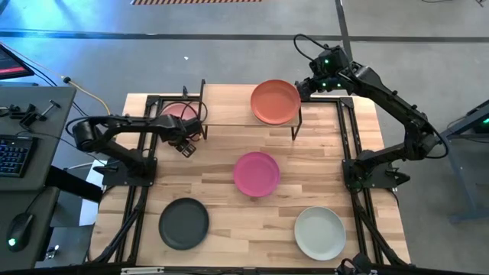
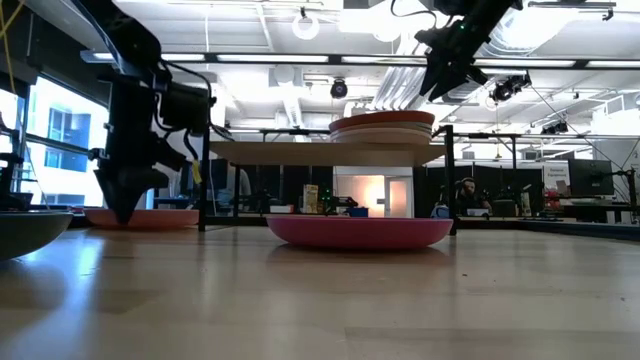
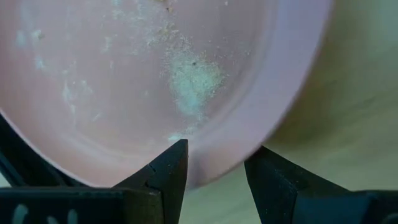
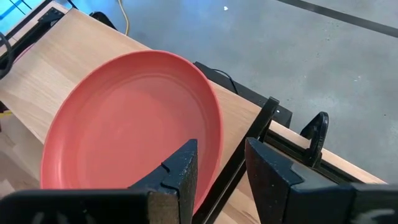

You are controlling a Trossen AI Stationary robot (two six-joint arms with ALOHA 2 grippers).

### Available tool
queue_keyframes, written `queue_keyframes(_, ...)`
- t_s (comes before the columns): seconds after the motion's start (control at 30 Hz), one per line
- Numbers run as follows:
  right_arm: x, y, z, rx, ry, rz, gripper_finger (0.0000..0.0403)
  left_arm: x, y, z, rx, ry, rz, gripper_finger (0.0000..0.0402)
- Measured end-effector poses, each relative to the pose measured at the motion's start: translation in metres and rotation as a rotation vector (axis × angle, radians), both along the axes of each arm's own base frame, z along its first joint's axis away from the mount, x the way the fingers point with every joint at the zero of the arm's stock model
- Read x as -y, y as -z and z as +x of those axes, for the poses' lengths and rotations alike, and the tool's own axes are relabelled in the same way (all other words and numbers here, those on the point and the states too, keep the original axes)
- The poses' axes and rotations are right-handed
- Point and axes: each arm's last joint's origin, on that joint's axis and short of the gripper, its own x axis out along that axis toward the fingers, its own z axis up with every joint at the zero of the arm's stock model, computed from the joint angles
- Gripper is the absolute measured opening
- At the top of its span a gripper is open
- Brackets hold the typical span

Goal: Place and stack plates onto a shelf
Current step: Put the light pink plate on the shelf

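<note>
My left jaws [image 3: 214, 171] stand spread, the two dark wedge-shaped fingers straddling the rim of the light pink plate [image 3: 143, 81] without pinching it; its matte surface carries pale dusty specks. In the high view that plate [image 1: 174, 111] lies at the upper left of the bench, just beyond the left end of the shelf [image 1: 229, 113], and my left jaws [image 1: 186, 143] sit at its lower right edge.

My right jaws [image 4: 221, 165] are parted too, holding nothing, hovering just off the edge of the terracotta orange plate [image 4: 130, 124], a smooth round shallow dish. In the high view my right jaws [image 1: 306, 86] hang at the upper right, just beside that plate [image 1: 275, 101], which tops a small stack on the right end of the shelf. The low view shows the stack [image 2: 382, 128] in the upper centre, several rims deep, on the light wood top with thin black legs.

Farther out, the magenta plate [image 1: 257, 173] lies at the centre of the bench, the charcoal plate [image 1: 183, 223] at lower left, and the pale mint-white plate [image 1: 320, 232] at lower right, all well apart.

The bench [image 1: 221, 198] is pale butcher-block planking on a black frame. Around it is grey concrete floor; a keyboard [image 1: 14, 155] and mouse [image 1: 20, 227] sit on a desk at the far left. The low view looks into a lit workshop with ceiling ducts.
</note>
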Motion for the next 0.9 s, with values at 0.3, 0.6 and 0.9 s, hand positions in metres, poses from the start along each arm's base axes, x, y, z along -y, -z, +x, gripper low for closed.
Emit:
queue_keyframes(0.3, 0.0, 0.0, 0.0001, 0.001, -0.002, 0.001, 0.0114, -0.0052, 0.0114, 0.004, -0.033, 0.001, -0.018, 0.0132)
queue_keyframes(0.6, 0.0, 0.0, 0.0001, -0.002, -0.006, -0.003, 0.0114, -0.0047, 0.0089, 0.0042, -0.026, 0.015, 0.003, 0.0042)
queue_keyframes(0.9, 0.0, 0.0, 0.0, -0.003, -0.007, -0.003, 0.0114, -0.005, 0.0025, 0.0047, -0.013, 0.013, 0.008, 0.0016)
